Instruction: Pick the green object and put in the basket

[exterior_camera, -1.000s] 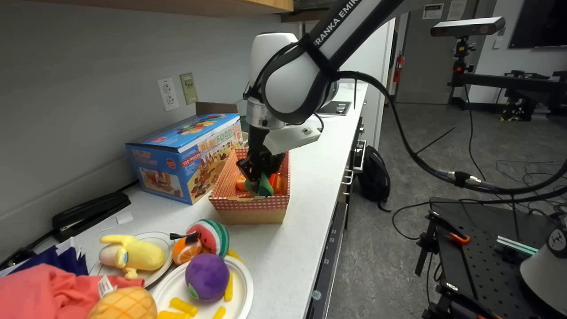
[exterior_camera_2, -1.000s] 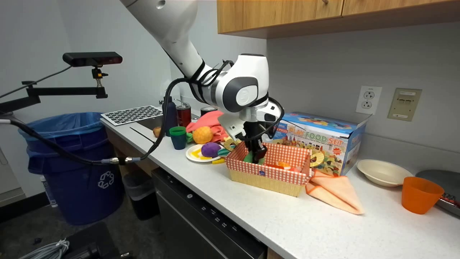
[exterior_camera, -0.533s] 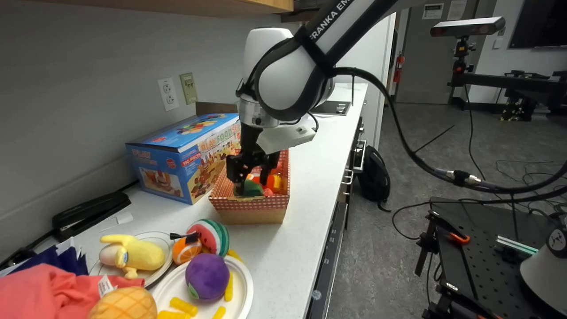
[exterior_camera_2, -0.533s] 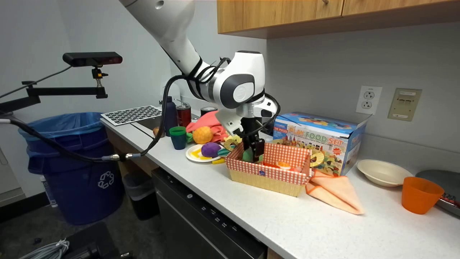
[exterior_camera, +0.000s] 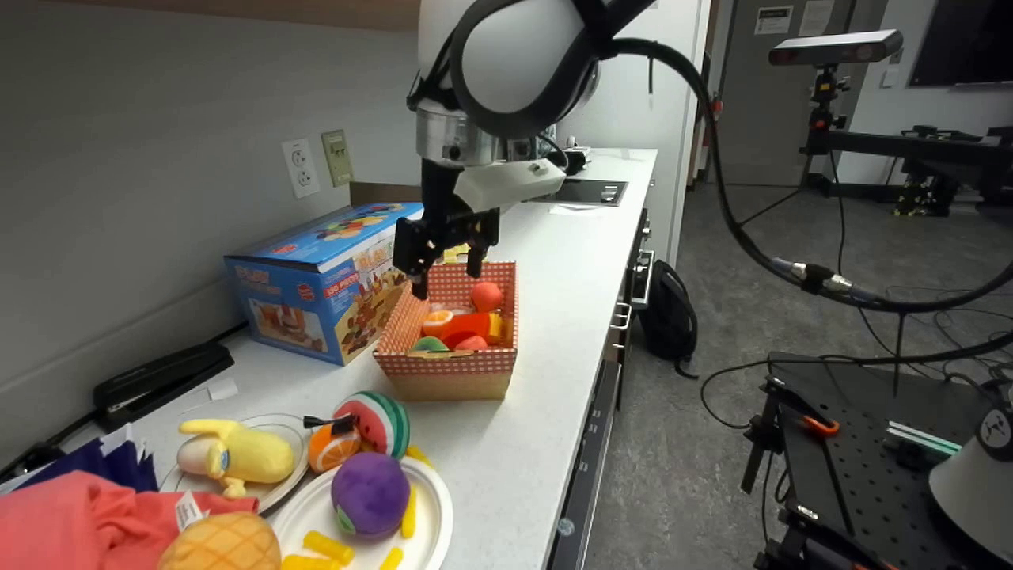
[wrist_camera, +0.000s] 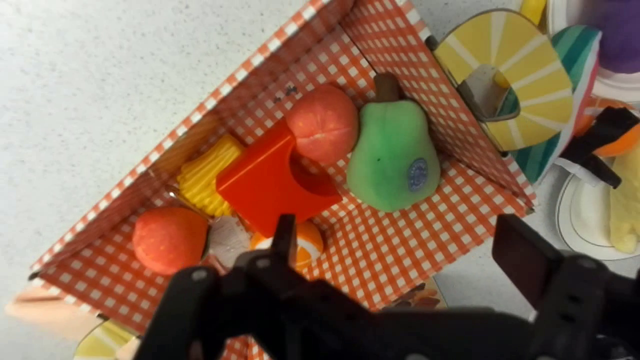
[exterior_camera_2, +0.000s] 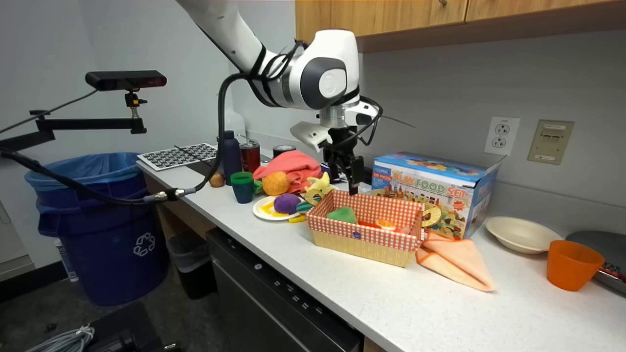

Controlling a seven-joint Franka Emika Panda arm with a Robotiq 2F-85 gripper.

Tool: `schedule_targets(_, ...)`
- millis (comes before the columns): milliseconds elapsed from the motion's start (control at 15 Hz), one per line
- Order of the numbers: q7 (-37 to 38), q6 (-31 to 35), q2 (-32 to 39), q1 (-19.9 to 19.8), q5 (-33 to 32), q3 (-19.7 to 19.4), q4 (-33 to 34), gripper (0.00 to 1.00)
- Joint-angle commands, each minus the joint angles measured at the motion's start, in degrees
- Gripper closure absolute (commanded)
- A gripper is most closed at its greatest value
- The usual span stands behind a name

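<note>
In the basket [exterior_camera_2: 362,247], a green pear [wrist_camera: 393,157] beside pink fruit [wrist_camera: 324,124], the gripper [exterior_camera: 448,279] above, jaws wide apart.

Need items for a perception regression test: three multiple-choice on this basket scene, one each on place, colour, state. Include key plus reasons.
1. Where is the pear?
A) in the bowl
B) in the basket
C) in the orange cup

2. What colour is the ball on the plate?
A) purple
B) white
C) blue

3. What state is the end effector in?
A) shut on the pear
B) shut, holding nothing
C) open, holding nothing

1: B, as the wrist view shows it lying inside the checked walls.
2: A, as both exterior views show it purple.
3: C, as the wrist view shows a wide gap and nothing gripped.
</note>
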Motion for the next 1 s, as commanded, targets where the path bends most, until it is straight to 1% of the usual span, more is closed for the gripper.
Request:
schedule_targets(0,1.3,-5.9,-5.3,0.7,-2.1,-0.7,-0.2,0.00)
schedule_targets(400,0.3,-10.2,-10.6,-0.1,-1.5,0.2,-1.1,0.00)
schedule_targets(467,0.3,-8.6,-8.3,-0.2,-1.3,0.2,0.0,0.00)
schedule_targets(933,0.3,-9.4,-9.4,-0.3,-1.3,0.3,-0.4,0.00)
